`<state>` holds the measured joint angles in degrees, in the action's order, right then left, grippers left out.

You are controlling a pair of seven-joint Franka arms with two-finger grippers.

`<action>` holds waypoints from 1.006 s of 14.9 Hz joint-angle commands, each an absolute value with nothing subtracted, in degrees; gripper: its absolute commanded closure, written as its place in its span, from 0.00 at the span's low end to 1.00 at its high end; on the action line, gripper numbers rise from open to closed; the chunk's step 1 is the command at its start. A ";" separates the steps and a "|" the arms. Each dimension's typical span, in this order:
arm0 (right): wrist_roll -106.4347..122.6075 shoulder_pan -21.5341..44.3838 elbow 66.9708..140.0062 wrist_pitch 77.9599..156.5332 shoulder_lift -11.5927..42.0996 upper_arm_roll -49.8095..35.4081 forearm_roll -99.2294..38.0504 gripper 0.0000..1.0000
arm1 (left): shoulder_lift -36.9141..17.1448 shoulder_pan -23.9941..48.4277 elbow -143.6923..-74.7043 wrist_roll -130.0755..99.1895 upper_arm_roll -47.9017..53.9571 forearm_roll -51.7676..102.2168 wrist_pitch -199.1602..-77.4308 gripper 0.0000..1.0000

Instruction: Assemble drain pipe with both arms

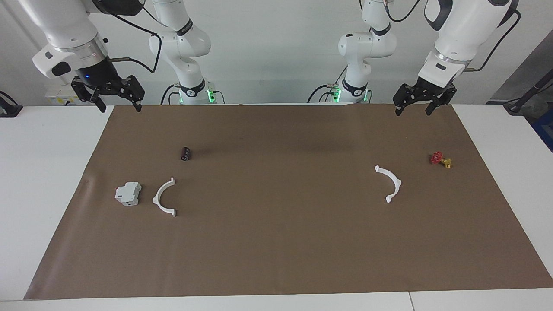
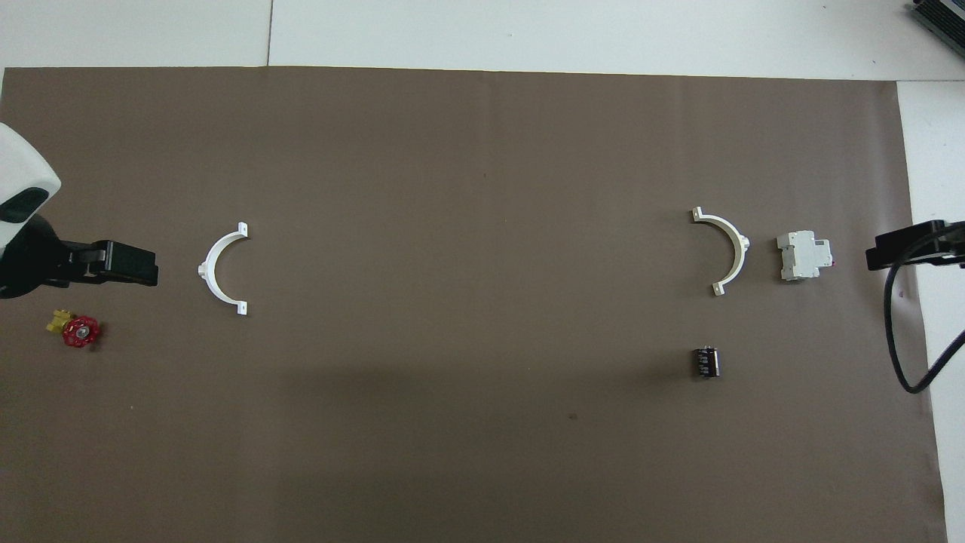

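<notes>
Two white half-rings of the drain pipe, not joined, both flat on the brown mat (image 1: 276,242) covering the tabletop (image 1: 43,172). Landmark is the mat's centre. One half-ring (image 1: 165,197) sits toward the right arm's end from centre, the other half-ring (image 1: 390,183) toward the left arm's end, well apart. One grey-white boxy block (image 1: 128,193) just beside the first half-ring, further out from centre. One small black cylinder (image 1: 185,153) nearer the robots than that half-ring. One red-and-yellow valve (image 1: 440,160) out past the second half-ring from centre, slightly nearer the robots.

Two arms, both raised over the mat's left and right ends. Left claw (image 1: 414,106) points down over the middle of its end, fingers apart, holding nothing. Right claw (image 1: 119,100) hangs over the middle of its end, fingers spread wide, empty too.
</notes>
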<state>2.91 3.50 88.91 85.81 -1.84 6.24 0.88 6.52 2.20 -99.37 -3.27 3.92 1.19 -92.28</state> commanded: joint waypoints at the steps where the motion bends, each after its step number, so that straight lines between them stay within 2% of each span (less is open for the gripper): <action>1: 4.04 3.34 88.59 85.34 -2.02 6.15 0.88 0.00 | 6.77 1.76 -98.96 -2.46 4.04 0.44 -92.11 0.00; 7: 4.57 2.55 91.13 86.22 -3.25 6.41 0.53 0.00 | 6.77 1.76 -98.88 -2.55 4.04 0.44 -92.20 0.00; 10: 4.57 2.55 93.78 90.95 -4.04 6.50 0.53 0.00 | 6.77 1.76 -98.88 -2.55 4.13 0.44 -92.20 0.00; 13: 4.66 2.64 94.83 92.46 -3.52 6.42 0.53 0.00 | 6.77 1.85 -98.96 -2.55 4.13 0.44 -92.20 0.00; 15: 6.49 2.55 97.19 97.18 -2.20 6.42 -0.17 0.00 | 6.77 1.76 -98.96 -2.55 4.13 0.44 -92.20 0.00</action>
